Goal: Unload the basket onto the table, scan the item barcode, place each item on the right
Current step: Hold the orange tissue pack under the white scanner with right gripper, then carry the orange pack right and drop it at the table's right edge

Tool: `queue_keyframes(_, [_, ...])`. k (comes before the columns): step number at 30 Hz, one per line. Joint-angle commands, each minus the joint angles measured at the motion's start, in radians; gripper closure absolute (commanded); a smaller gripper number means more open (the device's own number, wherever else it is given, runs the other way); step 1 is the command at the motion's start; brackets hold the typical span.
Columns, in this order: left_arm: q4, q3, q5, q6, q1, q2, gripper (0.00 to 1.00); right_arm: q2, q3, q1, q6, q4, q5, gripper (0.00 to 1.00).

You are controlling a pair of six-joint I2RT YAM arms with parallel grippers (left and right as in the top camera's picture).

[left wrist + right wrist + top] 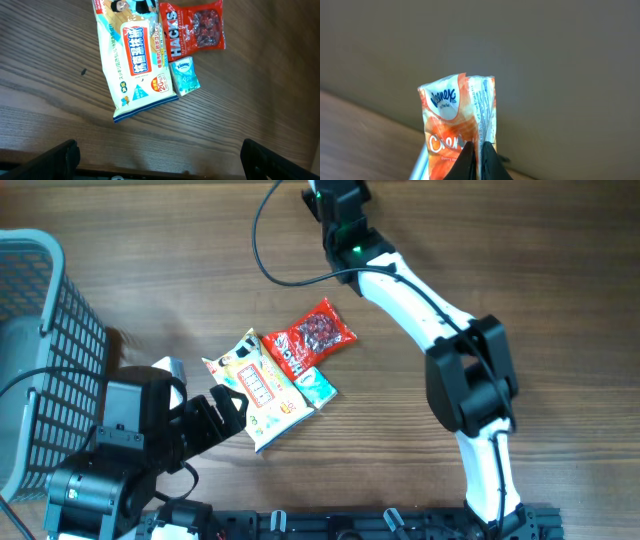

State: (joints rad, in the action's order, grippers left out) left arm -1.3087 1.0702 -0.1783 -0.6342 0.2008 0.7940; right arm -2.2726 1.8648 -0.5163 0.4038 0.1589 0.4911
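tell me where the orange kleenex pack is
Right wrist view, centre: the orange Kleenex pack is pinched upright in the right claw, grey wall behind it.

My right hand (479, 150) hides the foot of the orange tissue pack (456, 120), cropped at the bottom edge; its side print is too small to read.

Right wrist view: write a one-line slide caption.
Right gripper pinches an orange Kleenex tissue pack by its lower edge, holding it upright.
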Motion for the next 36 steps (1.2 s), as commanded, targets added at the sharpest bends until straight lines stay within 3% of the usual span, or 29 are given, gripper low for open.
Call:
queue_keyframes(1, [0.003,0.002,-0.008,-0.006,-0.003,-0.002,0.00,-0.079,0.005,0.023,0.198,0.004,0.118,0.95])
queue_keyframes(7, [0.003,0.002,-0.008,-0.006,-0.003,-0.002,0.00,-0.110,0.000,0.047,0.240,-0.009,0.121,0.95])
queue_keyframes(11, [0.003,0.002,-0.008,-0.006,-0.003,-0.002,0.00,-0.110,-0.002,0.105,0.237,-0.061,0.288,0.96])
queue_keyframes(13, [0.003,0.002,-0.008,-0.006,-0.003,-0.002,0.00,-0.110,-0.002,0.187,0.098,-0.103,0.494,0.96])
queue_keyframes(15, [0.003,0.002,-0.008,-0.006,-0.003,-0.002,0.00,-0.110,-0.002,0.304,-0.128,-0.281,0.620,0.96])
queue_keyframes(19, [0.003,0.002,-0.008,-0.006,-0.003,-0.002,0.00,-0.110,-0.002,0.558,-0.524,-0.813,0.412,0.96])
queue_keyframes(22, [0.003,0.002,-0.008,-0.006,-0.003,-0.002,0.00,-0.110,-0.002,0.715,-0.708,-0.966,0.315,0.96])
queue_keyframes(25, [0.003,0.002,-0.008,-0.006,-0.003,-0.002,0.00,-0.110,-0.002,0.843,-0.720,-1.021,0.200,0.96])
queue_keyframes(27, [0.003,0.002,-0.008,-0.006,-0.003,-0.002,0.00,-0.110,-0.001,0.919,-0.717,-1.053,0.128,0.78])
queue_keyframes(28, [0.003,0.002,-0.008,-0.006,-0.003,-0.002,0.00,-0.106,0.000,0.944,-0.701,-1.074,0.134,0.52])
queue_keyframes(29, [0.003,0.002,-0.008,-0.006,-0.003,-0.002,0.00,-0.099,0.000,0.953,-0.689,-1.083,0.137,0.00])
queue_keyframes(33, [0.003,0.002,-0.008,-0.006,-0.003,-0.002,0.00,0.062,0.001,0.948,-0.696,-1.113,0.082,0.00])
queue_keyframes(36, [0.003,0.002,-0.008,-0.006,-0.003,-0.002,0.00,0.290,0.001,0.896,-0.695,-1.056,-0.253,0.00])
